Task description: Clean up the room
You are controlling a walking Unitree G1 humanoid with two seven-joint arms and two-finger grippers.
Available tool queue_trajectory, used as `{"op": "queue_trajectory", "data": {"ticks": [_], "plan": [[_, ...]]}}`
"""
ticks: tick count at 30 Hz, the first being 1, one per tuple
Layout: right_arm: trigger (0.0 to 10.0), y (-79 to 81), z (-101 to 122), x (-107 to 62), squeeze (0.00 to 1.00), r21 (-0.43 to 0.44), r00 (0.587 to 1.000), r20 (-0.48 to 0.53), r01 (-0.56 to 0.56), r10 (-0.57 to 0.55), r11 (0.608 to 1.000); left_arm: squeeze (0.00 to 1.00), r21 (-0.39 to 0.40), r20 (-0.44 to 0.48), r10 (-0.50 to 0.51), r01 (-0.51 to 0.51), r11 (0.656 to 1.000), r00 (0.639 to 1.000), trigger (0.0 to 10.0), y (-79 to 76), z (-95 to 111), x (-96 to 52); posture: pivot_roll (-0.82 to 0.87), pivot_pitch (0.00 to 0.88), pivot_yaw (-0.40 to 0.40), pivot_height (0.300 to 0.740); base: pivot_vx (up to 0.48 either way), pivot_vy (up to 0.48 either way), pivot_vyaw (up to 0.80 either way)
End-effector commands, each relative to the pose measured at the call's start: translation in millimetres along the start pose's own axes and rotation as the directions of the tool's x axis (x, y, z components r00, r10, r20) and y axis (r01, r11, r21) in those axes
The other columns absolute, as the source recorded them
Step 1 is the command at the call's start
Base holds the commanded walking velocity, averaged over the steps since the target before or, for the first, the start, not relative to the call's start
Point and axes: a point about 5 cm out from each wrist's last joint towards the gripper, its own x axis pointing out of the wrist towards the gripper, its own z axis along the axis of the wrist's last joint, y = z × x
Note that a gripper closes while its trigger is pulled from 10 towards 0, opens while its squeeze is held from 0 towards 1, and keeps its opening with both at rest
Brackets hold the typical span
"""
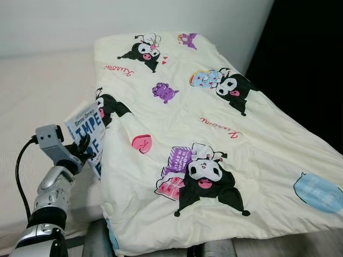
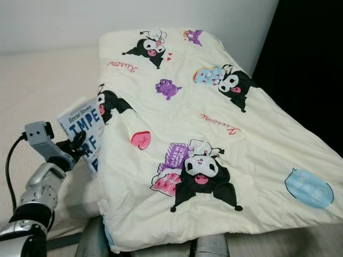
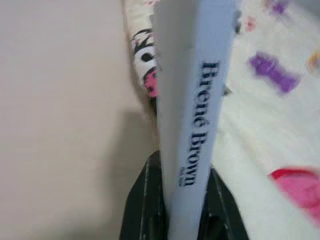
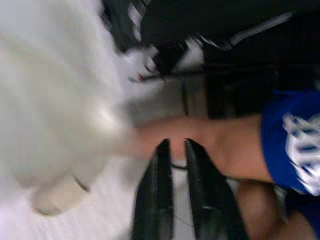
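A white book (image 1: 87, 127) with large blue lettering stands tilted at the left edge of a cream blanket (image 1: 225, 134) printed with black cartoon figures. My left gripper (image 1: 84, 150) is shut on the book's left edge. In the left wrist view the spine (image 3: 197, 110) reads "Brené Brown" and sits clamped between the two black fingers (image 3: 145, 200). The blanket lies spread over the right side of the bed (image 1: 37, 91). My right gripper (image 4: 175, 145) hangs low with its fingers close together and nothing between them.
A pale wall (image 1: 107, 21) runs behind the bed, and a dark space (image 1: 305, 53) lies to its right. In the blurred right wrist view a person's bare leg (image 4: 225, 145) and blue shorts (image 4: 290, 135) are close by, beside white fabric (image 4: 55, 100).
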Motion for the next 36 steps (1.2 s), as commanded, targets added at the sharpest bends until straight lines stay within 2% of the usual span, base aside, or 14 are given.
{"op": "queue_trajectory", "data": {"ticks": [1,4,14,19,20,21,23,24,27,29,30,33,34,36], "plan": [[10.0,-6.9,-14,1.3,0.86,-0.012,0.997,-0.067,0.037,-0.038,0.999,0.00,0.120,-0.116,0.123,-0.108,0.987,0.986,10.0,22.6,-16,-11.2,-0.20,0.129,-0.016,0.550,0.000,0.000,0.00],[10.0,-12.2,-34,2.8,1.00,-0.032,0.988,-0.139,0.065,-0.068,0.997,0.00,0.213,-0.141,0.297,-0.264,0.941,0.944,10.0,52.6,-12,-20.0,-0.20,0.129,-0.011,0.550,0.000,0.000,0.00],[10.0,-18.5,-32,3.4,1.00,-0.044,0.984,-0.124,0.125,-0.130,0.991,0.00,0.289,-0.110,0.316,-0.274,0.917,0.942,10.0,55.1,-5,-17.5,-0.20,0.127,-0.007,0.550,0.000,0.000,0.00],[10.0,-27.3,7,-0.5,1.00,0.057,0.976,0.109,0.185,-0.191,0.981,0.00,0.369,-0.094,0.334,-0.279,0.887,0.938,10.0,55.2,-5,-17.4,-0.20,0.124,-0.007,0.550,0.000,0.000,0.00],[10.0,-21.7,37,-3.9,1.00,0.164,0.943,0.276,0.146,-0.188,0.976,0.00,0.378,-0.078,0.343,-0.291,0.879,0.936,10.0,55.3,-3,-16.8,-0.21,0.122,-0.005,0.550,0.000,0.000,0.00],[10.0,-12.3,67,-9.7,0.64,0.256,0.884,0.432,0.069,-0.178,0.964,0.00,0.361,-0.054,0.344,-0.303,0.882,0.938,10.0,54.3,1,-15.2,-0.20,0.119,-0.007,0.550,0.000,0.000,0.00],[10.0,-1.4,91,-16.6,0.64,0.309,0.822,0.545,-0.016,-0.164,0.951,0.00,0.321,-0.019,0.336,-0.312,0.894,0.942,10.0,51.9,6,-12.9,-0.20,0.119,-0.007,0.550,0.000,0.000,0.00],[10.0,18.0,115,-22.6,0.00,0.341,0.757,0.641,-0.133,-0.126,0.931,0.00,0.227,0.043,0.295,-0.297,0.928,0.955,10.0,46.0,16,-8.4,-0.19,0.116,-0.007,0.550,0.000,0.000,0.00],[10.0,44.7,138,-30.6,0.00,0.340,0.683,0.728,-0.288,-0.057,0.895,0.00,0.111,0.128,0.233,-0.247,0.963,0.964,10.0,36.0,30,-2.2,-0.17,0.115,-0.015,0.550,0.000,0.000,0.00],[10.0,72.8,161,-43.1,0.00,0.310,0.580,0.814,-0.454,0.014,0.835,0.00,-0.013,0.208,0.168,-0.169,0.985,0.964,10.0,25.2,43,2.9,-0.17,0.113,-0.014,0.550,0.000,0.000,0.00],[10.0,94.9,180,-57.2,0.00,0.261,0.475,0.878,-0.587,0.064,0.767,0.00,-0.094,0.267,0.124,-0.103,0.990,0.956,10.0,17.6,52,5.8,-0.17,0.111,-0.014,0.550,0.000,0.000,0.00],[10.0,114.9,195,-71.1,0.00,0.203,0.374,0.922,-0.690,0.103,0.695,0.00,-0.138,0.300,0.098,-0.059,0.989,0.949,10.0,12.7,57,7.4,-0.17,0.110,-0.015,0.550,0.000,0.000,0.00],[10.0,153.6,212,-90.2,0.00,0.071,0.232,0.951,-0.806,0.203,0.588,0.00,-0.218,0.325,0.097,-0.025,0.976,0.941,10.0,8.6,61,9.5,-0.16,0.114,-0.016,0.550,0.000,0.000,0.00],[10.0,153.6,212,-90.2,0.00,0.071,0.232,0.951,-0.806,0.203,0.588,0.00,-0.218,0.325,0.097,-0.025,0.976,0.941,10.0,8.6,61,9.5,-0.16,0.114,-0.016,0.550,0.000,0.000,0.00]]}}
